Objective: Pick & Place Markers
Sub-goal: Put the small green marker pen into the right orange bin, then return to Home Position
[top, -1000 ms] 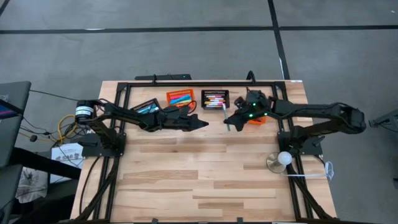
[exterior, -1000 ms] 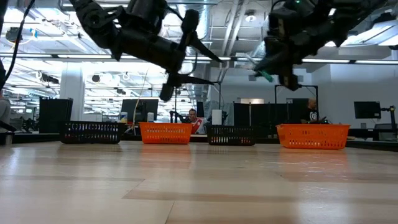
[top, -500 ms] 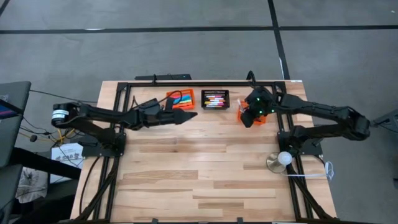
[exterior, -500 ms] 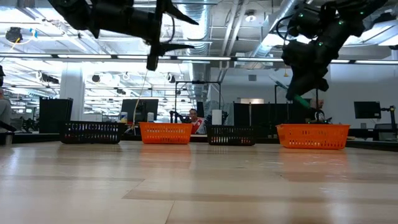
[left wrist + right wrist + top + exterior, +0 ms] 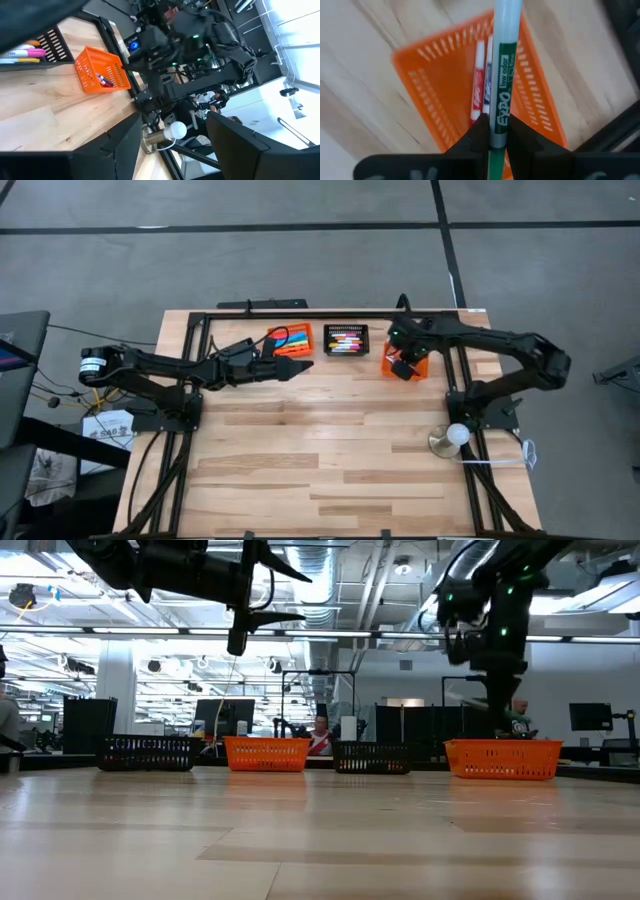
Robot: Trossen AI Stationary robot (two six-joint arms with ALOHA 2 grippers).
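- We see the right gripper (image 5: 403, 366) hanging over the right orange basket (image 5: 416, 370) at the back right of the table (image 5: 330, 470), its arm bent in from the right.
- In the right wrist view its jaws are clamped on a green marker (image 5: 503, 75), which lies nearly level above that basket.
- Two markers already lie in the right orange basket (image 5: 445, 90): a red one (image 5: 478, 85) and a blue one (image 5: 488, 82), side by side.
- We see the left gripper (image 5: 296, 366) raised above the table, just in front of the left orange basket (image 5: 290, 337); its jaws stand apart and hold nothing.
- In the low view the left gripper (image 5: 270, 595) is high above the row of baskets.
- Between the two orange baskets sits a black basket (image 5: 346, 338) with several markers in it, pink, yellow and orange among them.
- The left orange basket also holds markers; we make out a light blue one.
- A second black basket (image 5: 148, 752) stands at the left end of the row; in the high view the left arm mostly covers it.
- In the low view a person (image 5: 320, 732) sits in the room behind the table.
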